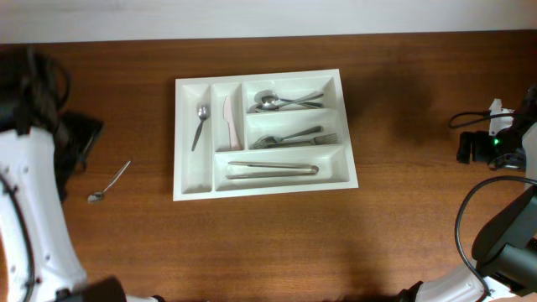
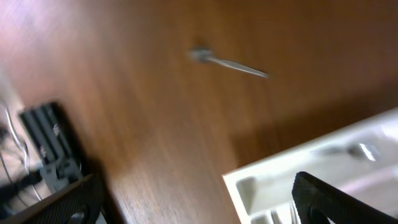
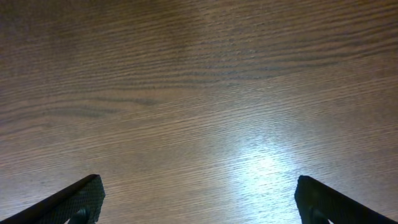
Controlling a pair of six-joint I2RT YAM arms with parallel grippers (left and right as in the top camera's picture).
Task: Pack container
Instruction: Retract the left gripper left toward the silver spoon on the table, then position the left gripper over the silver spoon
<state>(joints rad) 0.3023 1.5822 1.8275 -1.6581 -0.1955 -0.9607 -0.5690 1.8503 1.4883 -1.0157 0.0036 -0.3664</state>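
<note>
The container [image 1: 192,174] is a white five-compartment tray lying mid-table. It holds a spoon [image 1: 200,124], a pale knife [image 1: 226,122], spoons [image 1: 284,101], forks [image 1: 295,137] and tongs [image 1: 273,169]. A loose small spoon [image 1: 110,182] lies on the wood left of the tray. In the left wrist view this spoon [image 2: 227,62] is far ahead and the tray's corner [image 2: 261,173] is at the lower right. My left gripper [image 2: 196,211] is open and empty, above the wood beside that corner. My right gripper [image 3: 199,199] is open and empty over bare wood.
The left arm [image 1: 33,193] stands at the table's left edge, the right arm [image 1: 503,235] at the right edge, with black cables [image 1: 470,119] near it. A black stand [image 2: 50,146] shows at the left of the left wrist view.
</note>
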